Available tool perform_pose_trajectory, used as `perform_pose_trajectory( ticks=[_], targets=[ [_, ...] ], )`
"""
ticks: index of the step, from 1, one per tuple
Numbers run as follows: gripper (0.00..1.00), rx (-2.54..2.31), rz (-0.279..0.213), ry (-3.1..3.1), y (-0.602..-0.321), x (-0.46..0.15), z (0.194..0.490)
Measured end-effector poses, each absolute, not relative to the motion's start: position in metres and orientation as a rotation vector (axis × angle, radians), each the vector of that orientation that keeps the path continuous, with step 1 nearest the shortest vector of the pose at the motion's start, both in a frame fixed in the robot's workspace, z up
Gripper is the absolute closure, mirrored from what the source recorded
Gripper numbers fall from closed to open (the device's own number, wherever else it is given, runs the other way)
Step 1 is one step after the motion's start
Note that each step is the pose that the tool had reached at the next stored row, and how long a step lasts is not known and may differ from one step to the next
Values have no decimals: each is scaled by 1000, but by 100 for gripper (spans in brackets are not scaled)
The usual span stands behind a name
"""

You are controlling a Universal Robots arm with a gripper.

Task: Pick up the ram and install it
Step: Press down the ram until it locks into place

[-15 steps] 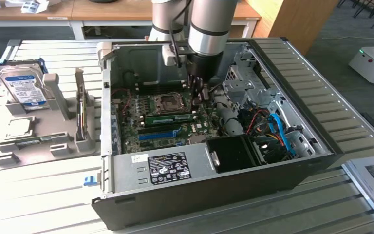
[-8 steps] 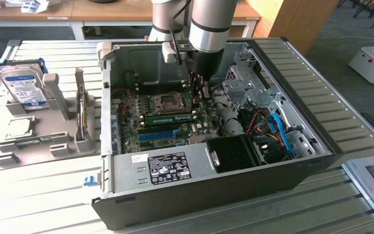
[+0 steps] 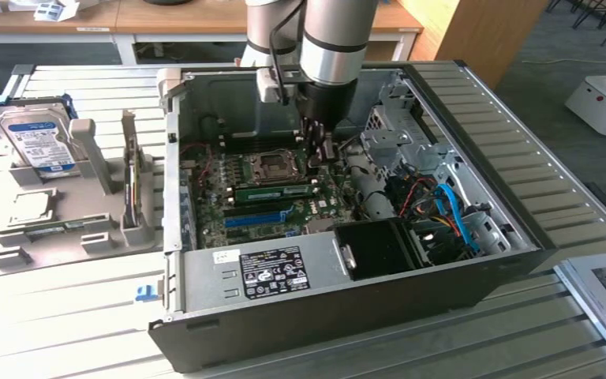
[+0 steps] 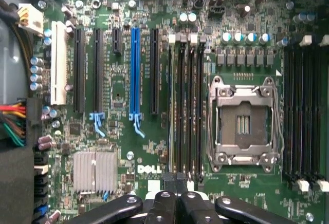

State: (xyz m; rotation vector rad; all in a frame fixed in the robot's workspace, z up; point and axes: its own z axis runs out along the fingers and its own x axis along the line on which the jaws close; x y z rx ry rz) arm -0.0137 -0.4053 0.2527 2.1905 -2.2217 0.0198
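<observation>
Open tower case [image 3: 492,260], black sheet-metal shell, lying on a pale slatted table [image 3: 61,332]. The arm's grey cylinder comes straight down into the case; gripper [image 3: 319,150] low over the green motherboard [image 3: 271,197], just past the square metal CPU socket [image 3: 274,164] toward 3 o'clock.

The ram [image 3: 274,189] — slim green stick with dark chips — lies seated in a slot at 6 o'clock of the socket in the exterior view. The gripper stands near it, apart from it.

Wrist view: black fingertips [image 4: 163,203] pressed together, nothing seen between them, right over the end of a bank of long black memory slots [image 4: 185,111]. Socket [image 4: 242,124] shiny, framed in silver with a lever. Blue expansion slot [image 4: 135,72], a white one [image 4: 58,62], ribbed aluminium heatsink [image 4: 95,171] — fine detail the exterior view lacks.

Exterior view adds the surroundings: labelled power supply [image 3: 271,272] at 6 o'clock of the board, a tangle of blue and red cables [image 3: 450,209] at 4 o'clock, a grey fixture [image 3: 72,205] well apart at 9 o'clock holding a silver-and-blue hard drive [image 3: 35,142] upright.
</observation>
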Motion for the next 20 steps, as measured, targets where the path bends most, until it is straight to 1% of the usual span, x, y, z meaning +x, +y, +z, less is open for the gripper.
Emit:
perform_pose_trajectory(
  ticks=[10, 20],
  targets=[
    [90, 2195, 31, -2227, -405, -32, 253],
    [90, 2196, 33, -2227, -405, -37, 253]
  ],
)
